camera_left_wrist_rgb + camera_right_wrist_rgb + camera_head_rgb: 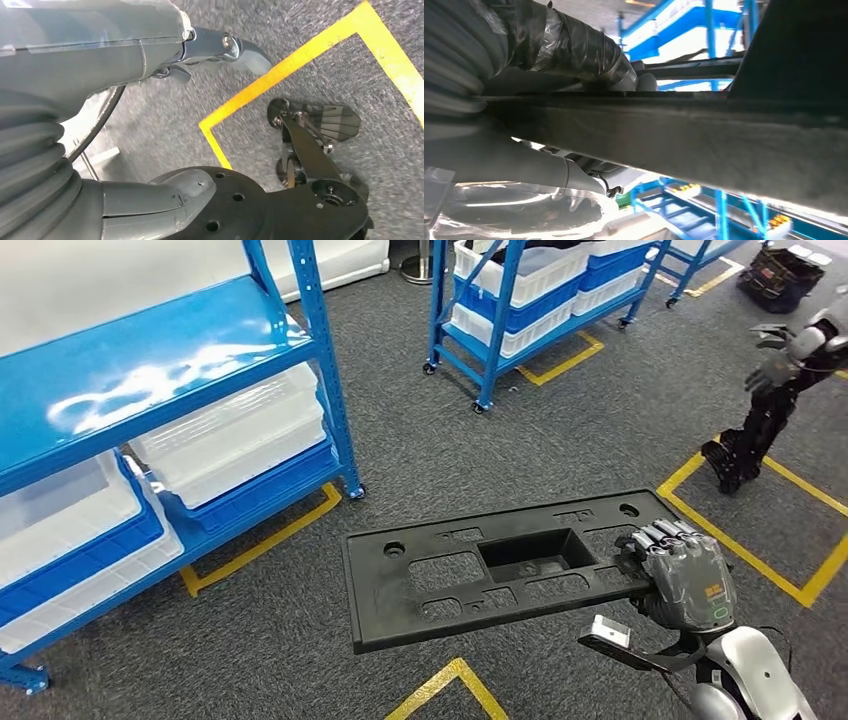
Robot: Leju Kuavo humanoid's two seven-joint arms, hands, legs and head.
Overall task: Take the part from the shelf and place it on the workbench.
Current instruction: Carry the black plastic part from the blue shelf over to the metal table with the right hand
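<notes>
The part (470, 560) is a flat black plastic panel with a rectangular recess and several cut-outs. It hangs level above the grey carpet in the head view. My right hand (685, 575) grips its right end, fingers curled over the top face. In the right wrist view the part's dark edge (704, 135) runs across the picture with my right hand's (574, 50) taped thumb lying on it. The blue shelf (150, 370) stands at the left. My left hand (100, 55) hangs over the floor, fingers and thumb apart, holding nothing.
White bins (235, 430) fill the lower levels of the blue shelf. A second wheeled blue rack (540, 300) with bins stands behind. Another robot (785, 370) stands at the far right. Yellow tape (740, 550) marks squares on the carpet.
</notes>
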